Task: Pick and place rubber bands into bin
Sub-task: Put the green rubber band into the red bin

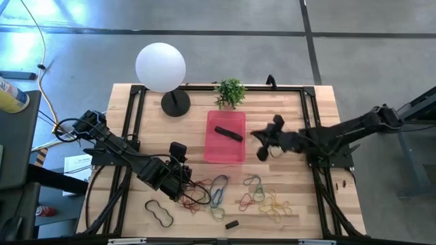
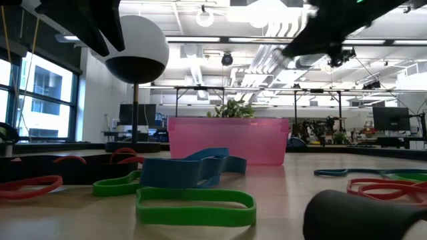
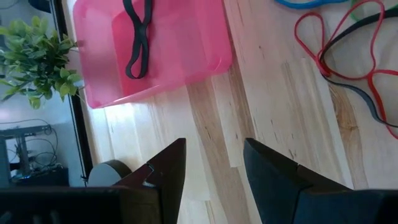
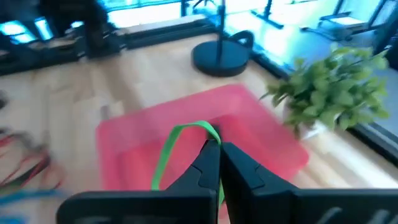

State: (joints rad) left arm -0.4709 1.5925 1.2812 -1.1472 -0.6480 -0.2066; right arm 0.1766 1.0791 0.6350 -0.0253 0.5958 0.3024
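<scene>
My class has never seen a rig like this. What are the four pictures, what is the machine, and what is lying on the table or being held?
Two dark robot arms work at a wooden table. One picture looks straight down, one looks level across the tabletop, and two come from cameras on the wrists. Coloured rubber bands lie scattered near a pink bin, which already holds a black band. The right gripper is shut on a green band beside the bin. The left gripper, jaws open and empty, waits near the bands. A small plant and globe lamp stand behind.
</scene>
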